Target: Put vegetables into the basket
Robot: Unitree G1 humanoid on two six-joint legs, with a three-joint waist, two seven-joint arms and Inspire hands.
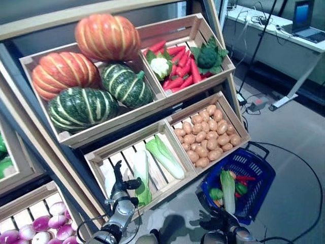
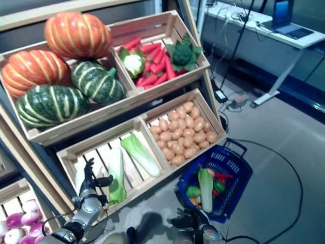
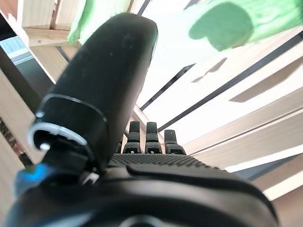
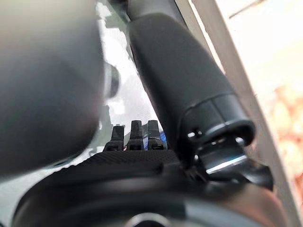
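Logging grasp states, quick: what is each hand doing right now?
Left hand: open, empty, by the cabbage crate.
Right hand: open, holding nothing, near the blue basket.

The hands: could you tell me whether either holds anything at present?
Neither: the left hand is open by the cabbage crate, and the right hand is open too.

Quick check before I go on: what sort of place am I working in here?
Likely a mock grocery produce stand in a lab: tilted wooden crates of pumpkins and potatoes, a blue shopping basket, and an office desk behind.
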